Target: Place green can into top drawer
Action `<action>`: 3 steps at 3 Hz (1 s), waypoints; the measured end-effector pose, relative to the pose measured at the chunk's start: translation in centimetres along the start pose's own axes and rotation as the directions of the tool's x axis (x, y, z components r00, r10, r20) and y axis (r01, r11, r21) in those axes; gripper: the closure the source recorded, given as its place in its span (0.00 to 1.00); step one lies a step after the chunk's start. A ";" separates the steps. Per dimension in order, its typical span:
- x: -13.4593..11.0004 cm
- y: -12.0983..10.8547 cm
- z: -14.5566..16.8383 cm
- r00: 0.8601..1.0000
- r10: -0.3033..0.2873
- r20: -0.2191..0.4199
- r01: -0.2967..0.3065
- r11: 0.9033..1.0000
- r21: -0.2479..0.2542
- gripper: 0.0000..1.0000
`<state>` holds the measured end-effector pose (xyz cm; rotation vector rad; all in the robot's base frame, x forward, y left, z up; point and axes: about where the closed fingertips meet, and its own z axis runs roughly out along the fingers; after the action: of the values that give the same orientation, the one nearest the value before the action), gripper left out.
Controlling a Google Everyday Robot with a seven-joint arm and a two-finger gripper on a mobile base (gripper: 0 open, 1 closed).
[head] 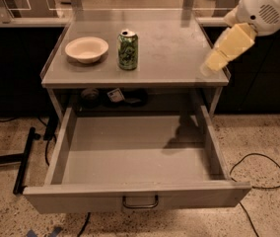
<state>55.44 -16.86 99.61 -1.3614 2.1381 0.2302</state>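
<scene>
One part is ready, the open top drawer (pixel 81 197); the green can (pixel 127 50) sits on the table (pixel 174 43), well apart from the gripper (pixel 209 68), which is open and empty.

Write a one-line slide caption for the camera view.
Green can stands beside a bowl on the table; the top drawer is open, and the gripper hovers over the table's right edge.

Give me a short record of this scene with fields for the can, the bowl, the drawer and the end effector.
green can: upright on the tabletop, just right of the bowl, untouched
bowl: cream, on the tabletop's left side
top drawer: pulled open, a few dark items at the back
end effector: over the tabletop's right edge, well apart from the green can
</scene>
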 end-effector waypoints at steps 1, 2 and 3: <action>-3.7 -1.4 2.6 0.982 0.110 0.151 -0.110 0.994 -0.008 0.00; -7.2 -3.4 4.5 0.950 0.160 0.268 -0.175 0.984 0.032 0.00; -8.0 -4.4 4.1 0.940 0.154 0.304 -0.182 0.981 0.067 0.00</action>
<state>63.30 -10.94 101.49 -1.0189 1.9832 0.3723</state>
